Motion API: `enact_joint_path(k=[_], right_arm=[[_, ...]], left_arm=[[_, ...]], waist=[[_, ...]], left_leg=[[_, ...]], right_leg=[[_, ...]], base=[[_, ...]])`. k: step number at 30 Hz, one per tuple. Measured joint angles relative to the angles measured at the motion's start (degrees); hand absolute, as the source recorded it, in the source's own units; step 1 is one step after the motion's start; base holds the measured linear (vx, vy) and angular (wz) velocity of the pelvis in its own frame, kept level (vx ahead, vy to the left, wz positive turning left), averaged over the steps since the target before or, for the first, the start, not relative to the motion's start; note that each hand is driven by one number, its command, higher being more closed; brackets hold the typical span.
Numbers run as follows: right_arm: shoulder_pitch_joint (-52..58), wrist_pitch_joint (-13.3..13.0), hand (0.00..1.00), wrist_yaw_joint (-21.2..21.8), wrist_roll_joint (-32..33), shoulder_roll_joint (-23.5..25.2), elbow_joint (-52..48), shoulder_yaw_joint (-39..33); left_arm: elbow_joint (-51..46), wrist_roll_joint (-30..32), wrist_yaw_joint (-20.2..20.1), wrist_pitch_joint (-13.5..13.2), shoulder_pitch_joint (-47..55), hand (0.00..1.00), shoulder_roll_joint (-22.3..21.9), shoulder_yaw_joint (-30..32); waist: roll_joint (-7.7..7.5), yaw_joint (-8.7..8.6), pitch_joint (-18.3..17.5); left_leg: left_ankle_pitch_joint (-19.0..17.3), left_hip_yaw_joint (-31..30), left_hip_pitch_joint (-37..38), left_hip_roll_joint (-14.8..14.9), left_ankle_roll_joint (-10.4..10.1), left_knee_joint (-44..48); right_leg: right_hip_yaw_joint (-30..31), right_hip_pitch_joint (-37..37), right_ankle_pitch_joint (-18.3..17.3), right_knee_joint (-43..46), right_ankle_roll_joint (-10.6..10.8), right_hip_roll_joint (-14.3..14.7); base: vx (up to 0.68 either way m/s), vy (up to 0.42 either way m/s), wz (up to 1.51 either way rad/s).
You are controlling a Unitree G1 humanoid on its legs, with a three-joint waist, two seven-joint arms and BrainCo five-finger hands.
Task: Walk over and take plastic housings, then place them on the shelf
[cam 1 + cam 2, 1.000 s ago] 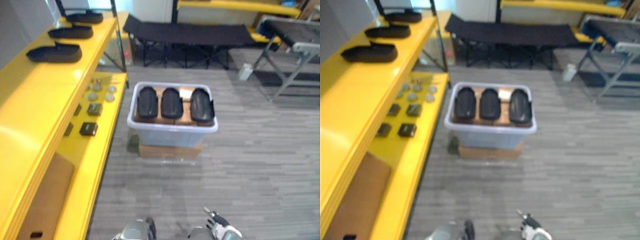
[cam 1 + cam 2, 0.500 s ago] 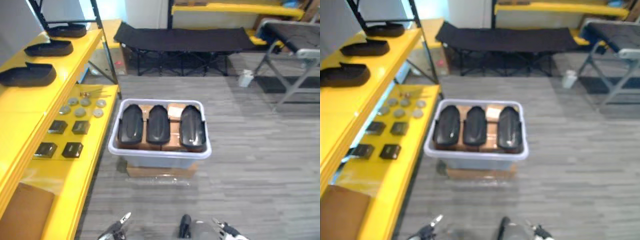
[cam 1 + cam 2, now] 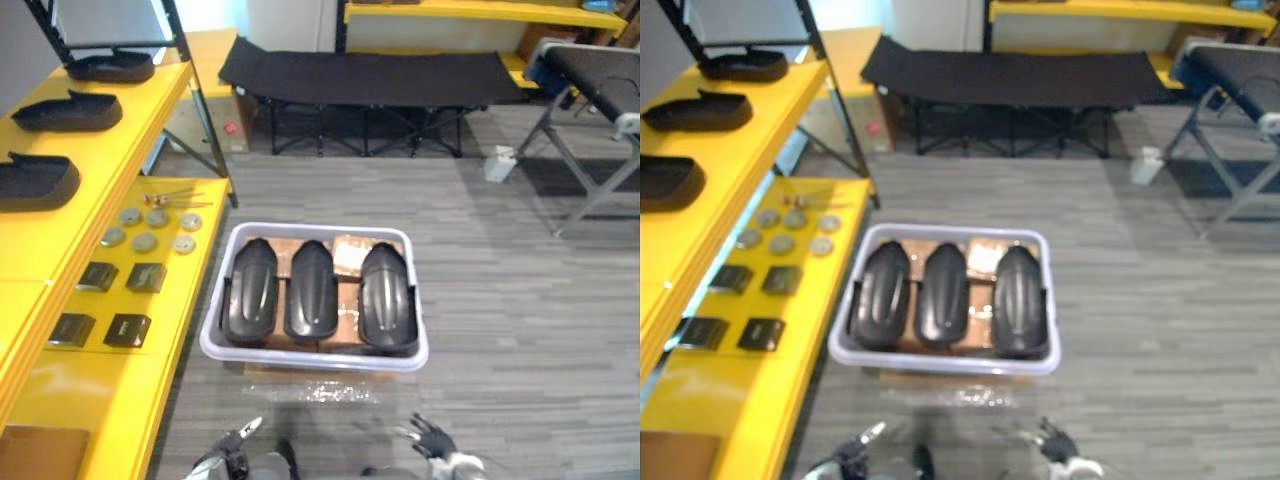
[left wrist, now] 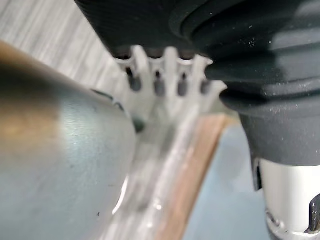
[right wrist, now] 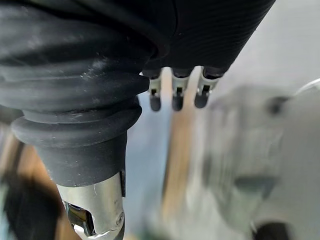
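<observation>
Both the left hand (image 3: 233, 452) and the right hand (image 3: 433, 442) are cut off at the lower edge. Ahead of them, the bin (image 3: 312, 358) hides most of the box (image 3: 940, 378) beneath. Beyond the left hand's fingers (image 4: 159, 82), the grey floor shows.

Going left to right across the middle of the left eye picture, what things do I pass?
First small black blocks → left housing → middle housing → right housing, all three in the bin → floor.
</observation>
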Motion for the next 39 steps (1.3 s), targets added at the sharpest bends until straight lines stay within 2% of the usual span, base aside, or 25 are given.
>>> enact_joint_path(k=[3,6,7,10,12,15,16,18,20,22,23,24,27,29,30,33,34,36,37,39], right_arm=[[-1.4,-4.3,0.00,2.1,-0.2,-1.0,-13.6,13.6],[-4.2,-4.2,0.00,3.0,0.9,-0.2,-23.0,19.9],[-5.5,-3.8,0.00,2.9,3.3,-0.1,-28.2,20.8],[-8.8,-2.3,0.00,2.1,8.9,-0.5,-35.6,19.9],[-12.3,-1.9,0.00,-0.9,10.5,-1.9,-40.6,17.3],[-15.2,-1.3,0.00,-6.5,13.1,-2.0,-42.7,10.9],[-16.7,-1.3,0.00,-8.7,14.5,-2.0,-43.0,7.5],[-17.0,-1.2,0.00,-11.7,14.6,-2.2,-43.5,3.6],[-16.8,-1.1,0.00,-15.0,15.6,-2.7,-45.0,0.0],[-16.7,-0.9,0.00,-18.0,16.1,-3.7,-45.9,-3.0],[-16.7,-0.1,0.00,-19.8,16.9,-4.1,-46.1,-4.4],[-16.7,0.6,0.00,-21.4,17.9,-4.3,-46.0,-5.7],[-16.9,3.5,0.00,-23.1,20.6,-5.4,-44.8,-10.1],[-16.3,5.8,0.00,-25.0,20.9,-5.6,-42.9,-12.7],[-15.1,6.9,0.00,-25.8,21.7,-6.1,-41.8,-14.1],[-10.0,8.9,0.00,-28.9,22.3,-8.4,-40.6,-19.7],[-7.8,9.7,0.00,-29.9,22.9,-8.2,-39.9,-23.7],[-5.3,9.7,0.00,-30.9,23.7,-8.1,-39.0,-27.1],[-4.0,9.7,0.00,-32.1,24.4,-7.5,-38.0,-28.9],[-3.4,9.6,0.00,-35.0,24.3,-6.7,-36.4,-30.0]], left_arm=[[-0.6,0.1,0.7,0.0,0.0,0.00,0.3,-1.3],[-1.0,2.3,0.6,-0.3,0.0,0.00,0.4,-1.8],[-1.2,2.7,0.5,-0.5,0.0,0.00,0.4,-1.8],[-1.1,3.7,0.1,-0.4,0.0,0.00,0.8,-1.8],[-1.1,5.4,0.0,-0.4,-0.3,0.00,0.9,-2.1],[-1.0,5.0,0.0,-0.6,-0.4,0.00,1.2,-2.3],[-1.0,4.1,0.1,-0.8,-0.4,0.00,1.5,-2.2],[-0.2,2.5,0.1,-1.1,-0.2,0.00,2.2,-1.9],[0.6,-0.3,0.4,-1.1,0.3,0.00,3.6,-1.2],[1.2,-0.9,0.7,-1.1,2.2,0.00,4.7,1.2],[1.7,-2.6,0.9,-1.4,4.0,0.00,5.1,3.1],[2.2,-3.0,1.0,-2.1,5.6,0.00,4.9,5.4],[2.4,-4.5,1.3,-4.9,9.1,0.00,2.1,8.9],[1.9,-4.5,1.2,-5.4,11.0,0.00,-0.1,11.2],[1.4,-4.2,1.3,-5.7,12.3,0.00,-0.9,11.3],[1.1,-4.2,1.3,-5.9,13.4,0.00,-1.9,11.1],[0.3,-4.4,1.1,-6.1,13.5,0.00,-1.8,10.9],[-0.3,-4.1,0.8,-6.6,12.9,0.00,-1.8,10.8],[-1.5,-3.7,0.7,-7.4,12.5,0.00,-1.3,10.5],[-3.3,-1.9,0.6,-9.0,11.0,0.00,0.1,8.5]], waist=[[-0.45,1.15,-0.3],[-0.66,2.21,-0.3],[-0.99,2.71,-0.5],[-1.24,2.50,-0.3],[-0.91,2.38,0.1],[-0.45,2.47,0.6],[-0.72,2.55,0.7],[-0.73,2.68,0.7],[-1.05,2.54,0.5],[-2.03,2.59,-0.1],[-3.00,3.13,-0.7],[-3.65,3.71,-1.0],[-2.94,4.38,-0.6],[-1.39,4.80,0.4],[-0.63,4.65,0.4],[1.10,2.99,0.3],[1.51,1.65,0.1],[1.22,0.98,0.2],[0.36,0.37,0.7],[-0.54,0.31,1.7]], left_leg=[[0.7,-1.5,0.5,0.1,0.0,-1.7],[1.0,-1.4,2.3,0.7,-0.3,-3.1],[1.0,-1.1,2.3,0.7,-0.3,-3.1],[1.0,-1.0,2.3,1.3,-0.3,-2.9],[0.9,-1.1,2.7,2.1,-0.1,-2.4],[-0.5,-1.3,3.0,3.4,1.0,-0.6],[-1.3,-1.3,2.9,3.9,1.1,0.5],[-2.4,-1.8,2.3,4.7,0.9,2.5],[-3.2,-3.2,0.3,5.8,0.3,5.0],[-3.0,-4.5,-1.3,6.3,-0.5,5.8],[-2.7,-4.6,-2.1,6.2,-1.1,6.5],[-2.6,-4.8,-3.2,6.1,-1.5,7.8],[-2.4,-5.8,-6.2,7.4,-2.3,11.8],[-2.5,-5.5,-6.3,8.6,-4.1,12.9],[-2.9,-4.8,-6.3,9.2,-4.7,13.0],[-3.1,-0.9,-6.0,11.1,-4.3,13.1],[-2.1,0.6,-6.0,11.0,-5.4,11.7],[-0.2,1.0,-6.0,9.6,-5.6,9.6],[0.3,1.0,-6.2,8.4,-5.0,8.3],[0.7,0.9,-7.8,7.4,-4.5,8.1]], right_leg=[[-0.8,0.5,0.8,0.0,0.0,0.6],[-0.5,1.1,2.0,-0.1,-0.3,1.2],[-0.4,1.1,2.6,-0.3,-0.8,1.3],[-0.1,0.4,3.6,0.9,-0.6,1.5],[-0.1,-2.0,3.6,6.9,-0.6,1.0],[-0.7,-4.1,3.5,13.8,-0.9,0.0],[-1.3,-5.2,1.3,17.4,-3.9,-1.2],[-1.5,-5.1,0.3,18.2,-5.4,-3.2],[-0.6,-5.1,0.9,16.7,-4.9,-4.3],[-0.1,-4.8,2.2,13.9,-3.5,-4.7],[0.1,-4.0,5.3,10.6,-2.6,-4.9],[0.2,-2.6,6.5,6.9,-0.8,-4.6],[-1.1,1.7,5.1,-1.7,1.4,-2.0],[-0.7,2.1,2.8,-2.4,3.1,-1.2],[-0.5,1.7,0.6,-2.0,2.4,-1.1],[-0.8,-0.4,-0.6,-0.3,1.8,-1.3],[-1.2,-1.7,-1.1,1.4,2.2,-2.1],[-1.6,-3.0,-1.4,3.2,2.6,-3.6],[-1.8,-3.9,-1.4,3.8,3.1,-4.8],[-1.8,-5.3,-1.0,4.2,3.7,-5.7]], base=[[0.07,-0.008,0.28],[0.05,0.012,0.03],[0.03,0.025,-0.17],[0.00,0.027,-0.11],[-0.03,0.068,0.01],[-0.04,0.062,0.05],[-0.05,0.061,-0.02],[-0.07,0.033,0.06],[-0.09,-0.040,0.19],[-0.07,-0.118,0.21],[-0.06,-0.207,0.19],[-0.04,-0.231,0.16],[-0.10,-0.299,0.18],[-0.15,-0.183,-0.20],[-0.22,-0.221,-0.31],[-0.17,-0.078,-0.05],[-0.14,0.015,0.13],[-0.05,0.067,0.19],[-0.05,0.109,0.17],[-0.05,0.116,0.13]])
